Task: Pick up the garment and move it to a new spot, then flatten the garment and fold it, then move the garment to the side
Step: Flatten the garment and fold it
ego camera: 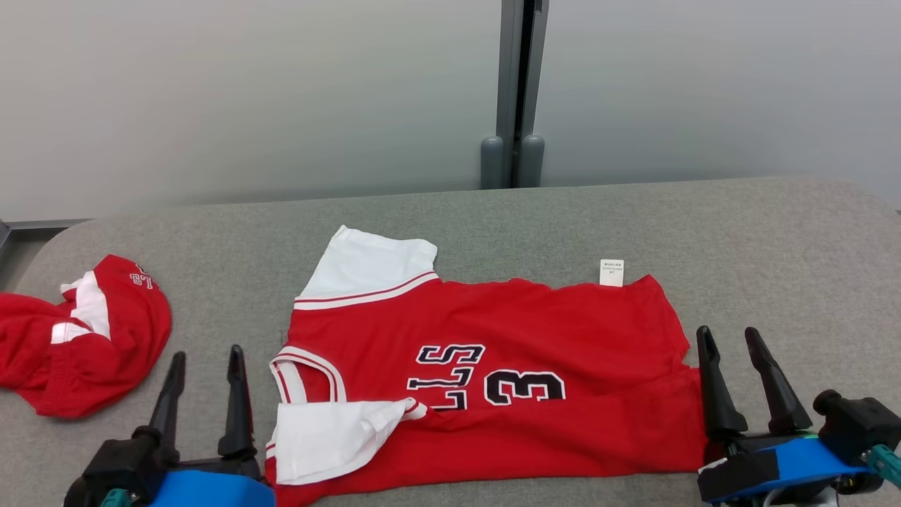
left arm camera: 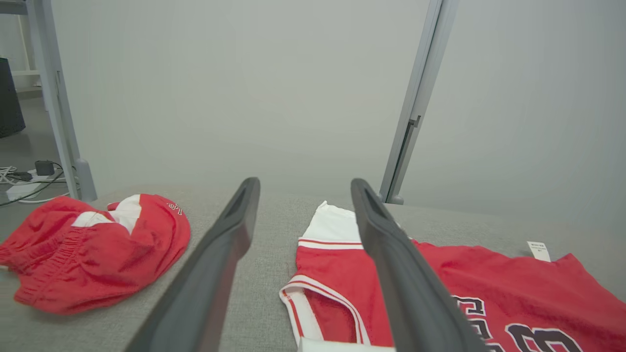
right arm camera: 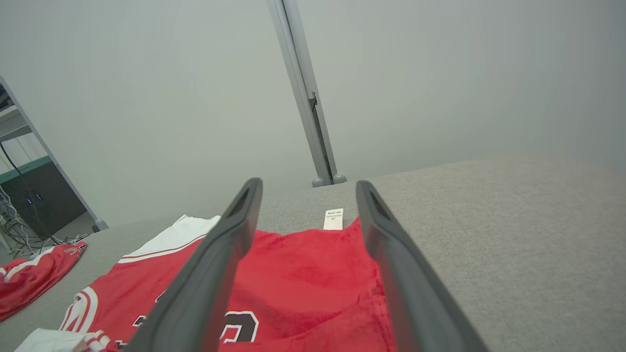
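Both grippers stand released, fingers spread and nothing between them. Well left of the red jersey (ego camera: pixel 507 331) lies a crumpled pair of red shorts (ego camera: pixel 84 345) with white trim. The left gripper (ego camera: pixel 206 353) hovers just left of the jersey's white-edged neckline, between it and the shorts. The jersey lies spread on the grey padded surface (ego camera: pixel 774 232), collar to the left and hem to the right. One white sleeve (ego camera: pixel 366 264) lies flat at its far edge, the other sleeve (ego camera: pixel 324 436) is folded over its near edge, and dark lettering and a numeral 3 show mid-chest. A small white label (ego camera: pixel 611 272) sticks out at its far right edge. The right gripper (ego camera: pixel 728 332) sits just beside the jersey's hem.
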You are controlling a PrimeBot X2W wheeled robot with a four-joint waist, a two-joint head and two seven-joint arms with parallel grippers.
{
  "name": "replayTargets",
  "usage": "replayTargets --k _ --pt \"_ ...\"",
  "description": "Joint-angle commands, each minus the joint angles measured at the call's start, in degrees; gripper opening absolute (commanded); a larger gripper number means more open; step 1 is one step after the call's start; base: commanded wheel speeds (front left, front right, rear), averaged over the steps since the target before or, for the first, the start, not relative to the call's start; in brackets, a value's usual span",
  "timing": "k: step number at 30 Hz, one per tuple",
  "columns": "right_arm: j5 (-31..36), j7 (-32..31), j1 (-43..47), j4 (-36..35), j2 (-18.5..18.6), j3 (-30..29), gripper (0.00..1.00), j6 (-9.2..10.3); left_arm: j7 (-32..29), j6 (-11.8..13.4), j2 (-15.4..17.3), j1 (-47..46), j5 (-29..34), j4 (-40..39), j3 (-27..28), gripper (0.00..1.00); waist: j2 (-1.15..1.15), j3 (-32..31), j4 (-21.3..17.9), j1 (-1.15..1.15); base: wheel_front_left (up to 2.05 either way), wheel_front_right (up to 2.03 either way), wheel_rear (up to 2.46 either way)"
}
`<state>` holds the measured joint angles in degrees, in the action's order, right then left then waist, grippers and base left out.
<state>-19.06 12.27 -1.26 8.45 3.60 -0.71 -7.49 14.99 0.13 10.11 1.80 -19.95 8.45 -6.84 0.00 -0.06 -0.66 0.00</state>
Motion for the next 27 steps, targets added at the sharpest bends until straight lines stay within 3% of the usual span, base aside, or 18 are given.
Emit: replayTargets --k 1,27 --pt "0.69 0.54 -0.93 -0.08 0.05 0.06 1.0 -0.01 0.26 -0.3 -0.23 -0.85 0.33 -0.11 0.51 1.0 0.0 -0.11 -0.04 0.0 0.0 0.0 0.0" --pt "8.3 -3.56 1.43 -0.37 -0.69 -1.75 1.0 -0.01 0.27 -2.0 -1.72 -0.13 5.96 5.39 4.62 1.0 0.0 -1.22 0.71 0.0 0.0 0.0 0.0"
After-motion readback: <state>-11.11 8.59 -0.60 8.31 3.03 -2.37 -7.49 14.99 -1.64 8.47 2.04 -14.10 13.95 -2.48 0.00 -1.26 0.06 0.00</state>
